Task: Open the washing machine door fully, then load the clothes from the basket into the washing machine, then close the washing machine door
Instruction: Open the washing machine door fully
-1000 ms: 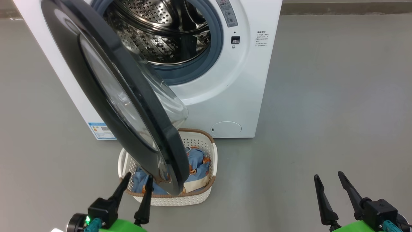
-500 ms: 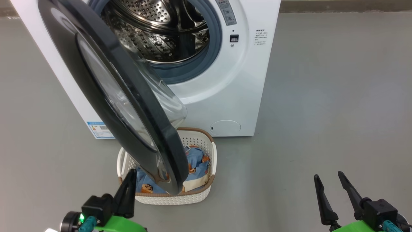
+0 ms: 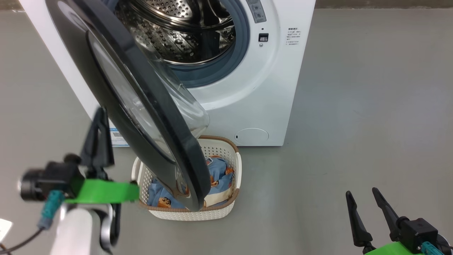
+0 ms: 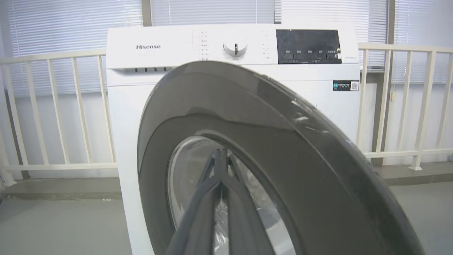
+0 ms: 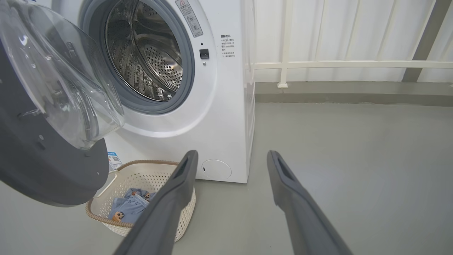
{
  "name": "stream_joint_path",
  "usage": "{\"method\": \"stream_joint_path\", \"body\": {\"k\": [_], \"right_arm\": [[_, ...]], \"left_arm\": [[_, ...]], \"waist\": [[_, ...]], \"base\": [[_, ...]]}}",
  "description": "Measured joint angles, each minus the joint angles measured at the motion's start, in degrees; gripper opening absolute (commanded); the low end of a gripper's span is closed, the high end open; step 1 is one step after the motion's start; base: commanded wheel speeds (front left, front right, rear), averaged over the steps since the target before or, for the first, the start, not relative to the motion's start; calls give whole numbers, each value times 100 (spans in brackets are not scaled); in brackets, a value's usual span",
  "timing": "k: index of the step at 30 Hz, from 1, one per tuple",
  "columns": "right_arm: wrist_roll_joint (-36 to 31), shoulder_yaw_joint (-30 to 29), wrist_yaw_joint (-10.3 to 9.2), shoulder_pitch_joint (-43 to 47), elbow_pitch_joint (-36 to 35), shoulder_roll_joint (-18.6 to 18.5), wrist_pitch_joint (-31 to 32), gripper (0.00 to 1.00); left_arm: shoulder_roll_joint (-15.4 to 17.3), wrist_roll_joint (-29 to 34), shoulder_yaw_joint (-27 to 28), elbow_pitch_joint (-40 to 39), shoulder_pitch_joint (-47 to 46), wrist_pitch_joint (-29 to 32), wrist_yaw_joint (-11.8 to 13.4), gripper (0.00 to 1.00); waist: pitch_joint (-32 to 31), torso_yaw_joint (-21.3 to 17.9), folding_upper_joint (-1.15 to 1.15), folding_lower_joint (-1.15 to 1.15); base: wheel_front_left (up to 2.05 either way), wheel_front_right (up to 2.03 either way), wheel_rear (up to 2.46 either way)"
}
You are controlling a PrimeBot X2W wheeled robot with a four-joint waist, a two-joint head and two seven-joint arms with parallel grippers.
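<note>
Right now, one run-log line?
washing machine door: part open, over basket | left tool: shut, near door's outer face | right tool: open, empty | clothes: in basket

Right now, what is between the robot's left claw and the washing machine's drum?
The partly open washing machine door: in the left wrist view the shut left gripper points at its outer face, with the washing machine behind.

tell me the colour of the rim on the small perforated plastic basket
Brown, woven-look, around the cream basket; best in the head view.
</note>
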Motion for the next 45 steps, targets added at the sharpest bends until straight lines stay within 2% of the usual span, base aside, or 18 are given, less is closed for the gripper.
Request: {"method": "stream_joint_path", "body": {"k": [5,9,13,20,28,33,36,45], "right_arm": [[0,5,0,-10,-2,1,-1,100],[1,-10,0,-10,-2,2,0,100],[5,-12,0,-10,-1,3,-1,100],[26,-4,0,-10,7,4,-1,100],[58,16,0,-9,14,5,-1,100],[59,23,0,-8,16,5,-1,100],[54,27,0,-8,22,5,0,100],[32,18,0,-8,21,7,-1,100]], "left_arm": [[-2,269,0,-716,-578,-19,33,0],[-7,380,-320,-1200,-900,-25,75,0],[-10,352,-939,-1427,-957,8,75,0],[-3,-411,-2460,-1751,-946,747,83,0],[23,-751,-3530,-1755,-666,1288,201,0],[34,-791,-3664,-1527,-455,1422,315,0],[148,-804,-3660,-1300,-288,1489,380,0],[365,-961,-3387,-519,-41,1552,601,0]], "waist": [[20,-21,0,0],[-3,-43,0,0],[-29,-73,0,0],[-56,-136,0,0],[-61,-161,0,0],[-53,-176,0,0],[-43,-195,0,0],[37,-205,0,0]], "base": [[0,0,0],[0,0,0],[0,0,0],[0,0,0],[0,0,0],[0,0,0],[0,0,0],[0,0,0]]}}
